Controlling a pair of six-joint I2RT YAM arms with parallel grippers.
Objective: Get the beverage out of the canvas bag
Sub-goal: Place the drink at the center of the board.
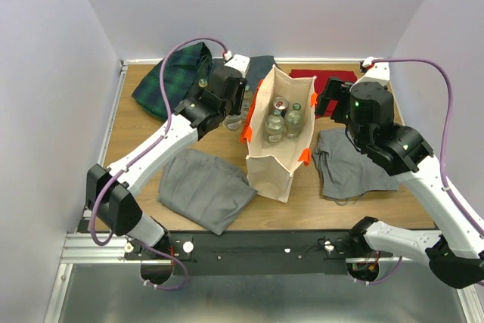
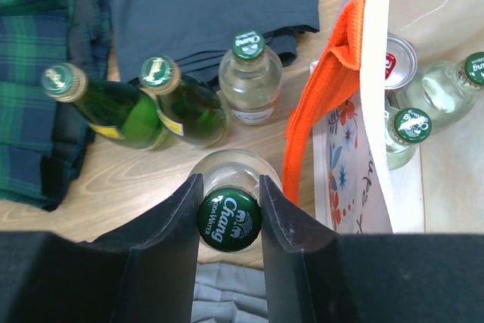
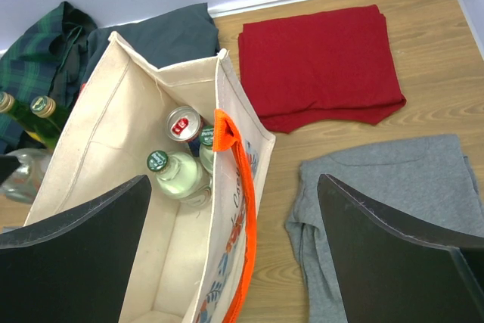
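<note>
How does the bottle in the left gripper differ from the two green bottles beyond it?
Glass: the gripped bottle is clear; the two green bottles are dark green with yellow labels.
Hold: the left gripper is shut around the gripped bottle's top; the green bottles stand free on the table.
Place: the gripped bottle is nearer the canvas bag; the green ones are by the plaid cloth.
Shared: green caps, all outside the bag.

Cream canvas bag (image 1: 272,172), upright — bottles (image 1: 275,128), can (image 1: 280,104) inside, clear bottle (image 2: 229,218) beside
</note>
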